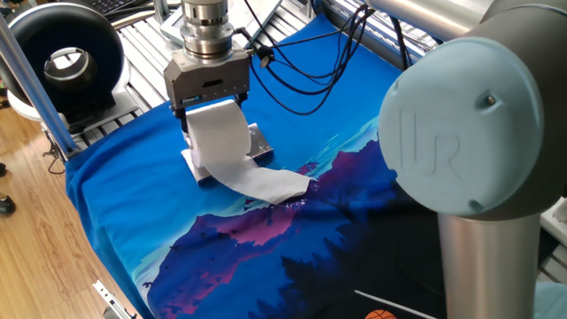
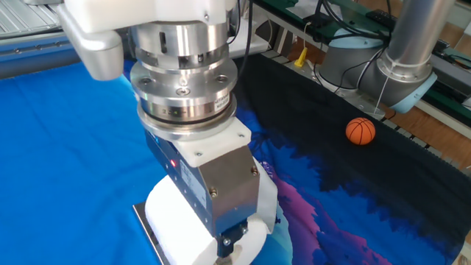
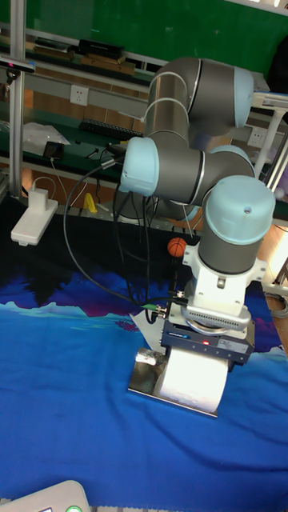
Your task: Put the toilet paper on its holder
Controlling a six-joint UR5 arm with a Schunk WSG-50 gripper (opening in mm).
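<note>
We have released the toilet paper point(image 1: 217, 133) from our end effector point(image 1: 211, 105), seated on the holder point(image 1: 257, 140); next, lift away from it.

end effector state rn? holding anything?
End effector: open around the toilet paper, which it has released on the holder; loose sheet trails onto the cloth.
</note>
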